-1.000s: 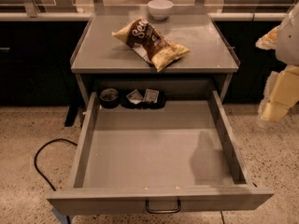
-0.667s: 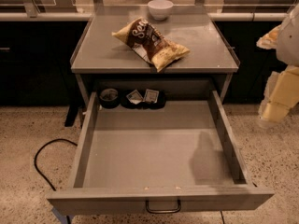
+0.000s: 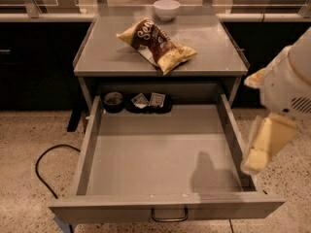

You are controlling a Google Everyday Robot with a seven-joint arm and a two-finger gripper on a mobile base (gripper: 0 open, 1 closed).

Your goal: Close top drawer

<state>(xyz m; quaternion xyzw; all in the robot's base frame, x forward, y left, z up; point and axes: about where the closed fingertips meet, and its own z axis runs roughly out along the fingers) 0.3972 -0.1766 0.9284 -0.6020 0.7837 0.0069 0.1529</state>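
The top drawer [image 3: 160, 154] is a wide grey metal drawer, pulled far out toward me. Its front [image 3: 97, 210] runs along the bottom of the view, with a small dark wire pull [image 3: 169, 216] at its centre. The inside is mostly bare. A round black container [image 3: 113, 101] and two small packets [image 3: 148, 100] lie at the back, under the cabinet top. My gripper [image 3: 265, 147] is cream-coloured and points down at the right. It hangs just above and outside the drawer's right wall [image 3: 232, 130], near the front corner, and holds nothing that I can see.
A brown and yellow chip bag [image 3: 158, 45] and a white bowl [image 3: 166, 8] sit on the grey cabinet top [image 3: 107, 52]. A black cable [image 3: 43, 171] loops on the speckled floor at the left. Dark counters flank the cabinet on both sides.
My arm and gripper have moved down and to the left, closer to the drawer's right wall. The drawer has not moved.
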